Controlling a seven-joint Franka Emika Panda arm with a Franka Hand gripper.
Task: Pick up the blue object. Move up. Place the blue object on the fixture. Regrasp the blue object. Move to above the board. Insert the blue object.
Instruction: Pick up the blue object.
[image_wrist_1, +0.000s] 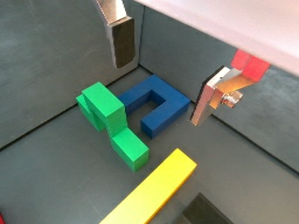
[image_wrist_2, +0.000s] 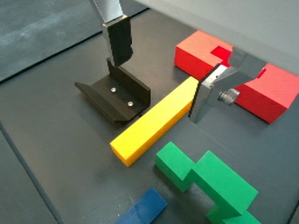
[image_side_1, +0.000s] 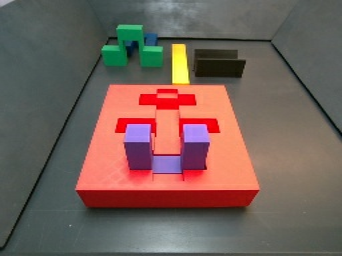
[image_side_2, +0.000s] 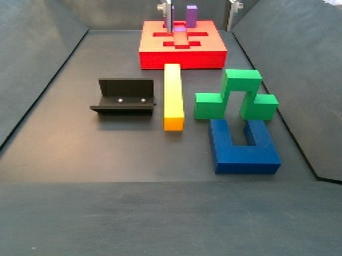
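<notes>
The blue object (image_wrist_1: 152, 105) is a dark blue U-shaped block lying flat on the grey floor, close to the green stepped block (image_wrist_1: 111, 122). It also shows in both side views (image_side_2: 245, 145) (image_side_1: 155, 47). My gripper (image_wrist_1: 163, 70) hangs open and empty well above it; one finger (image_wrist_1: 121, 41) and the other finger (image_wrist_1: 208, 98) stand far apart with nothing between them. The black fixture (image_wrist_2: 114, 94) stands beside the yellow bar (image_wrist_2: 158, 122), also in a side view (image_side_2: 123, 97). The red board (image_side_1: 167, 150) lies apart. I can make out the gripper in only one of the side views.
A purple U-shaped block (image_side_1: 167, 150) stands in a recess of the board. The yellow bar (image_side_2: 173, 95) lies between the fixture and the green block (image_side_2: 238, 95). Grey walls (image_side_2: 47, 70) enclose the floor on all sides.
</notes>
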